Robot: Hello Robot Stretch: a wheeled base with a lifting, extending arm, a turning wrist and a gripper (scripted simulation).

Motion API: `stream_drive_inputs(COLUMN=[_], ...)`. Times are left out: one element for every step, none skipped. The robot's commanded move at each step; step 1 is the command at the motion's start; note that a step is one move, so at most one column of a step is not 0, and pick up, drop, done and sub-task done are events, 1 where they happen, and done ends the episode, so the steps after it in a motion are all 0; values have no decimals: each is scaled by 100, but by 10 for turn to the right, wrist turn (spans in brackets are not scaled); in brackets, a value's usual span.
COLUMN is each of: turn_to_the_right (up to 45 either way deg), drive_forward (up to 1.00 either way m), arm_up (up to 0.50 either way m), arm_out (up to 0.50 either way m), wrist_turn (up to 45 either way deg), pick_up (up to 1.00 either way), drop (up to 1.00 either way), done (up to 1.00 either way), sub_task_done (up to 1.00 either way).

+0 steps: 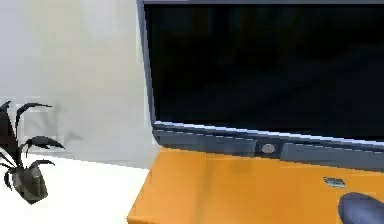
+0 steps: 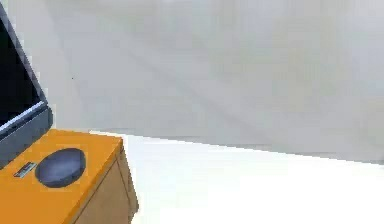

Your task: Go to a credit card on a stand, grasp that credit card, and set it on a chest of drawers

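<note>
Big dark-screen television [image 1: 265,65]; spiky dark potted plant [image 1: 27,178] left of it; grey oval lump [image 2: 60,167] near its base.

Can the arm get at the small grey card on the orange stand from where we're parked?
Probably not yet. The small flat grey card lies at the arm side view's far left, on the orange wooden stand, off the arm's reach line; a dark grey rounded object sits beside it.

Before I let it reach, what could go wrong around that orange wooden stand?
The small flat grey rectangle lies on the orange wooden stand beside a dark grey rounded object; a reach might bump that instead. The large black-screened television stands just behind, so overextending could strike it.
</note>
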Motion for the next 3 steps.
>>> stream_drive_inputs(turn_to_the_right=[450,90,0], drive_forward=[0,0,30], arm_up=[0,0,0], arm_out=[0,0,0], wrist_turn=[0,0,0], pick_up=[0,0,0], drop=[0,0,0], done=[0,0,0], sub_task_done=[0,0,0])
